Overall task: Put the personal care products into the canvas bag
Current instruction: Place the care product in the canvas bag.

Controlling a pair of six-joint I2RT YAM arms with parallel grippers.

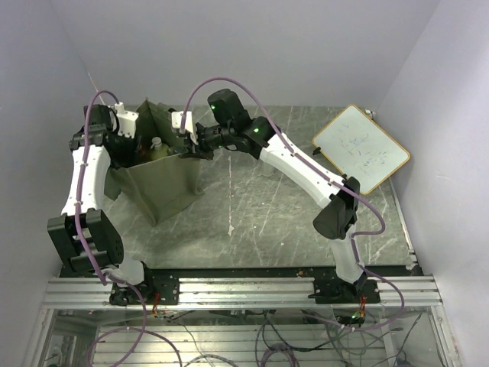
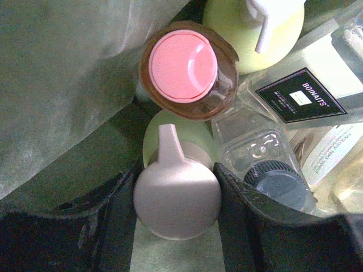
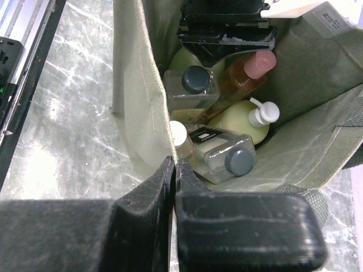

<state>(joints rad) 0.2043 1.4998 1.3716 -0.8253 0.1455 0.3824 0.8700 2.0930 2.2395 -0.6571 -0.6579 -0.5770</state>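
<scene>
The olive canvas bag stands upright at the left of the table, with both grippers at its mouth. My left gripper is down inside the bag. Its jaws press both sides of the white pump head of a yellow-green bottle. Around it lie an orange bottle with a pink cap, another yellow-green pump bottle and clear square bottles with dark caps. My right gripper is shut on the bag's rim. In that view the bottles crowd the bag's bottom.
A wood-framed whiteboard lies at the back right of the marble table. The arms' bases sit on the metal rail at the near edge.
</scene>
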